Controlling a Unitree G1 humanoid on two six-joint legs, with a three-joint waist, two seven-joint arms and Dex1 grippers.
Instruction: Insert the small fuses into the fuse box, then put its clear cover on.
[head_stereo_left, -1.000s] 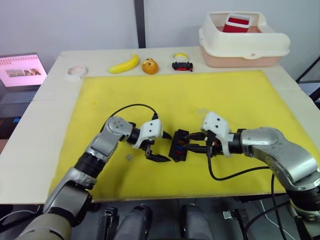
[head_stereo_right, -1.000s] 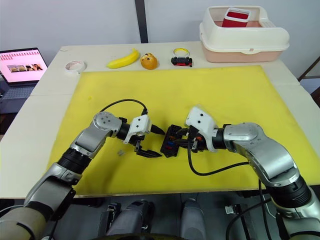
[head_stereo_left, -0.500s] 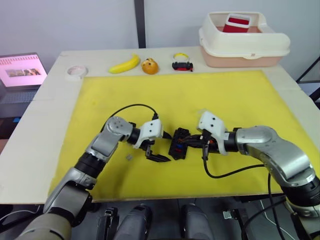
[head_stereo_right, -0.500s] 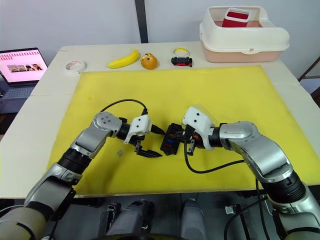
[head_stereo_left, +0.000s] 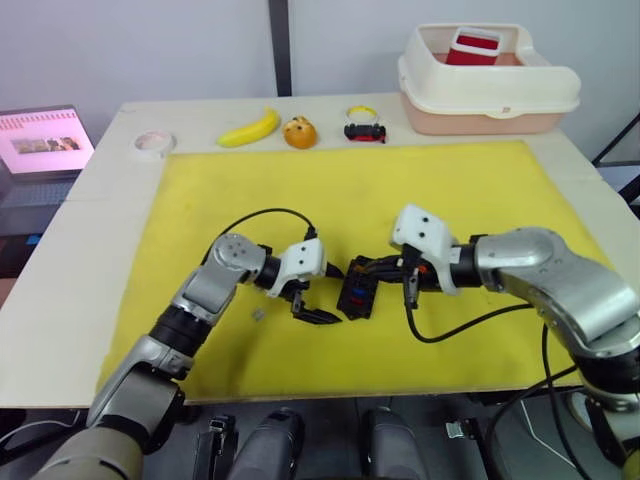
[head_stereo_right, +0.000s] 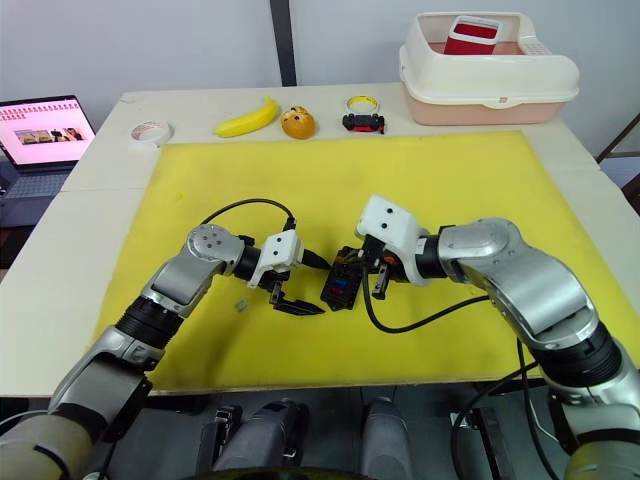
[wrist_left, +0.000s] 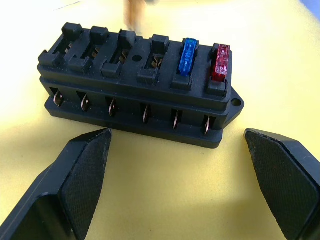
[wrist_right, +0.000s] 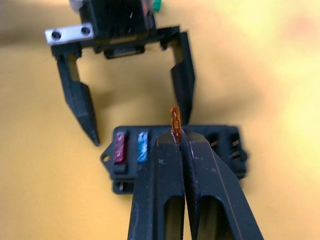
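Fuse work, mid-insertion: my right end effector (wrist_right: 181, 142) is clamped shut on a thin amber-orange plastic fuse (wrist_right: 174, 123), pinched edge-on so its body stands clear of my fingertips and can drop straight into a slot. I hold it just above the small black rectangular plastic fuse box (wrist_left: 135, 85), which sits on the yellow mat (head_stereo_left: 450, 190) near the front of the tabletop (head_stereo_left: 95, 215), between my two arms.

My left end effector (head_stereo_left: 320, 293) is spread wide, empty, its black fingers (wrist_left: 82, 172) flanking the box's near side without touching it. I judge it is parked there as a brace, ready to stop the block sliding when I press down.

The box itself: a ridged black block with a row of metal tabs along its side and a mounting ear at one end. Two slots are filled at that end, a translucent red fuse (wrist_left: 220, 62) outermost and a blue fuse (wrist_left: 188, 54) next to it. The slots beyond them look open, bare metal clips showing inside, so my amber piece most likely goes beside the blue one.

One small grey fuse-like piece (head_stereo_left: 258, 315) lies loose on the mat, just right of my left arm. I can't make out the clear cover with any confidence.
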